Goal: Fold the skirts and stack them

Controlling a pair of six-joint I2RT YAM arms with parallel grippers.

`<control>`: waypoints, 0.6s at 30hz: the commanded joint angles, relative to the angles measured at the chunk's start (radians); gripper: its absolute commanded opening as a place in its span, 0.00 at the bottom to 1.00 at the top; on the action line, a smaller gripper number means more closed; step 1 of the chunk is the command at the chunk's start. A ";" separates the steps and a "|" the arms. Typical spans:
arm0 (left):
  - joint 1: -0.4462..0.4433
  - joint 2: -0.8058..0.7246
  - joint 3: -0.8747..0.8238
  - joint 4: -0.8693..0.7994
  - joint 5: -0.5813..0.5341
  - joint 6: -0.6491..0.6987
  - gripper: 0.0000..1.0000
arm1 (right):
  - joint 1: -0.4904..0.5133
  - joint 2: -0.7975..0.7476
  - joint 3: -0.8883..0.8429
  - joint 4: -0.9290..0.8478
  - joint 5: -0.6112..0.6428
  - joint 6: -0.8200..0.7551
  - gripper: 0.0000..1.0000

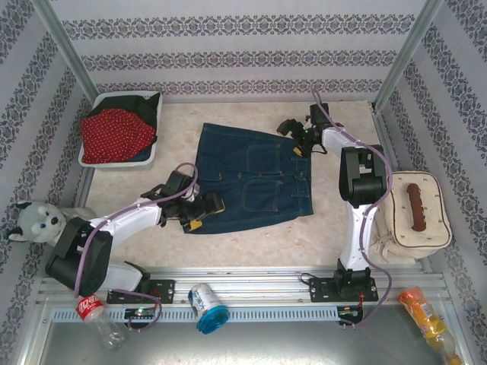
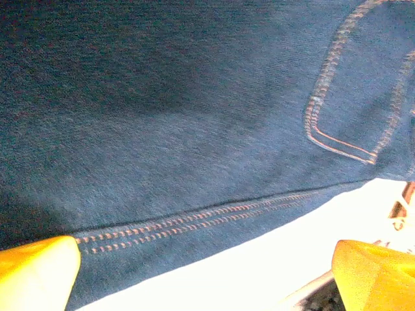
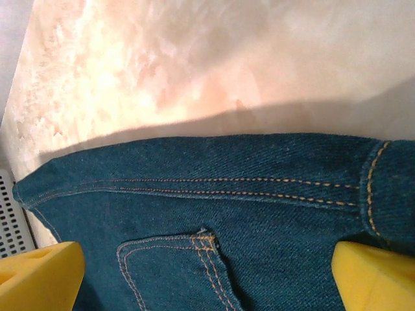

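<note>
The pale marbled tabletop (image 1: 251, 236) carries one dark blue denim skirt with stitched pockets (image 1: 255, 171), spread flat near its middle with the pockets facing up. At the far left corner sits the white plastic mesh basket (image 1: 118, 163). The red polka-dot skirt (image 1: 114, 131) is bunched inside it, with a plain black cloth (image 1: 146, 103) behind, which I take to be the black skirt.

My left gripper (image 1: 207, 209) sits at the denim's near-left corner, jaws spread wide and empty. My right gripper (image 1: 294, 137) sits at the far-right corner, equally wide and holding nothing.

I judge the step in hand to be taking both corners so the denim can be folded over itself. In the left wrist view the double row of orange stitching (image 2: 194, 220) runs across between the yellow fingers (image 2: 35, 275), with bare table just beyond, so that side looks well lined up. I would drop straight down and close on the stitched edge, where the cloth is thickest and least likely to slip.

On the right, the fingers hang over cloth well inside the edge. I would ease that gripper outward until the edge lies between them, then pinch. Denim is stiff and heavy, so I want both grips firm before lifting, and I would raise both sides together to keep the fold square.
</note>
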 commanded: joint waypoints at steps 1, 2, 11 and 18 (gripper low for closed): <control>0.006 -0.042 0.197 -0.138 0.034 0.115 1.00 | 0.014 -0.139 -0.051 -0.002 0.002 -0.100 0.98; 0.011 -0.026 0.263 -0.196 -0.016 0.162 1.00 | 0.023 -0.176 -0.074 -0.017 -0.001 -0.117 0.98; 0.157 0.458 0.840 -0.417 -0.408 0.439 1.00 | 0.106 -0.546 -0.489 -0.108 0.070 -0.115 0.98; 0.194 0.881 1.318 -0.465 -0.556 0.506 0.75 | 0.143 -0.741 -0.711 -0.170 0.010 -0.146 0.98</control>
